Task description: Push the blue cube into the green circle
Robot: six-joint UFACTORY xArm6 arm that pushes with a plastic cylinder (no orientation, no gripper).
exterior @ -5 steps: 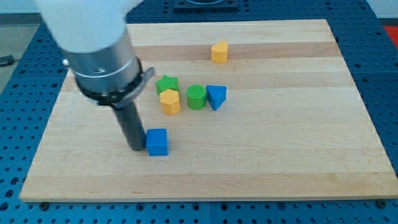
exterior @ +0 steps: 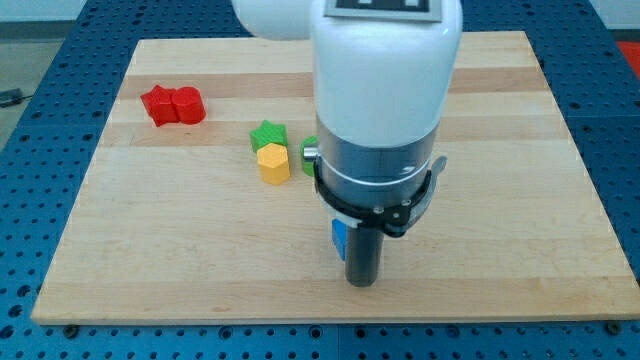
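My tip [exterior: 362,282] rests on the board near the view's bottom centre. The blue cube [exterior: 339,240] is mostly hidden behind the rod; only a sliver of it shows against the rod's left side, touching it. The green circle [exterior: 309,150] is largely hidden behind the arm's body; only its left edge shows, up and to the left of my tip.
A green star block [exterior: 267,135] and a yellow hexagon block [exterior: 273,163] sit together left of the arm. Two red blocks [exterior: 172,105] lie side by side at the upper left. The wooden board [exterior: 520,200] ends close below my tip.
The arm has swept from the view's left to the centre, carrying the blue cube rightward with it. The red blocks are now uncovered; the blue triangle and upper yellow block are now hidden by the arm.
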